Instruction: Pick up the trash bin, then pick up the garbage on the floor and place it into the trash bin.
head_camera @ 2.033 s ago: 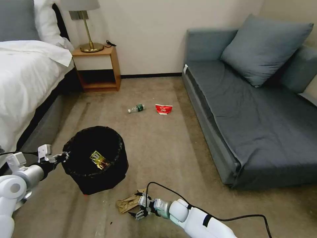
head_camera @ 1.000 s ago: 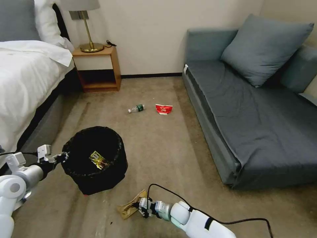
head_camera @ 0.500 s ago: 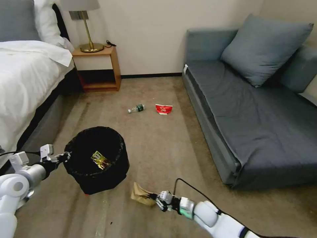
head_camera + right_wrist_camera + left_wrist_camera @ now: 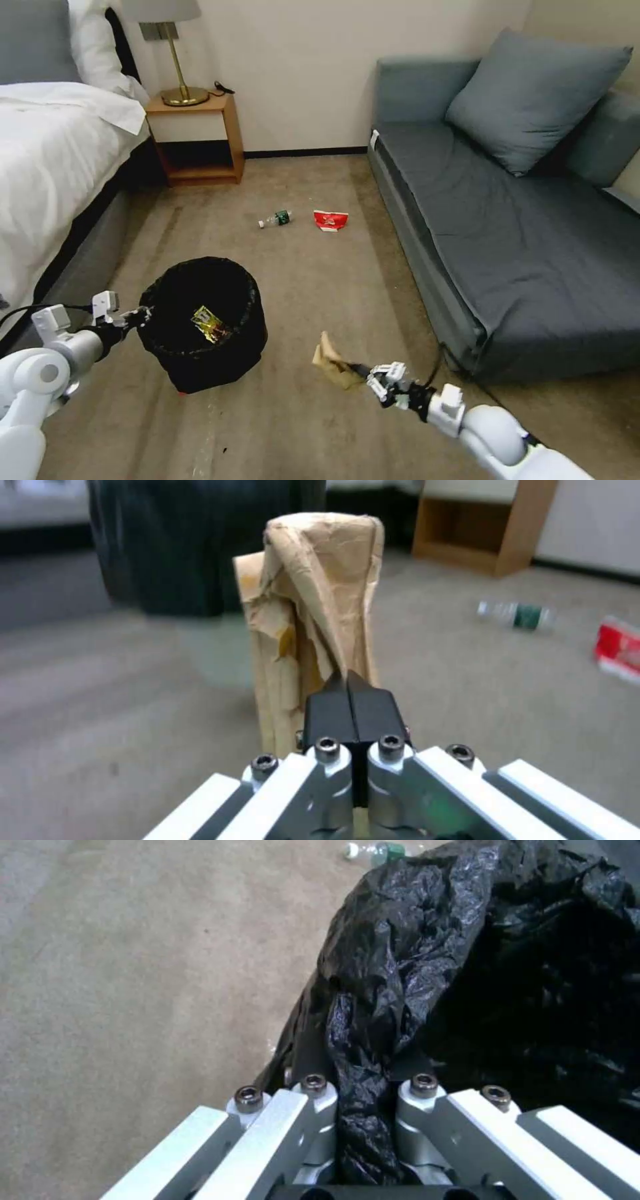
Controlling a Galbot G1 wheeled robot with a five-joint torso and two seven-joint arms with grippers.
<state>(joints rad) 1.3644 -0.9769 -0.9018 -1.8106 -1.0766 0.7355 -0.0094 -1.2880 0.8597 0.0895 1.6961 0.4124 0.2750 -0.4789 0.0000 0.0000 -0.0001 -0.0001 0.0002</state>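
Note:
The trash bin [image 4: 200,327], lined with crinkly black plastic, hangs just above the carpet at lower left. My left gripper [image 4: 143,313] is shut on its rim; the bag liner [image 4: 363,1080] is pinched between the fingers. A gold snack wrapper [image 4: 209,323] lies inside. My right gripper [image 4: 360,369] is shut on the crumpled brown paper bag [image 4: 331,363], held off the floor to the right of the bin; the paper bag [image 4: 313,615] stands up from the closed black fingertips [image 4: 333,700]. A small green-labelled bottle [image 4: 276,218] and a red-and-white packet [image 4: 331,219] lie farther off on the carpet.
A grey sofa [image 4: 507,220] runs along the right side, its front corner close to my right arm. The bed [image 4: 47,173] borders the left, with a wooden nightstand [image 4: 197,137] and lamp against the far wall. Open carpet lies between bed and sofa.
My right gripper closed on the paper bag, lifted it off the carpet and carried it rightward and forward. The bin and left gripper shifted slightly right.

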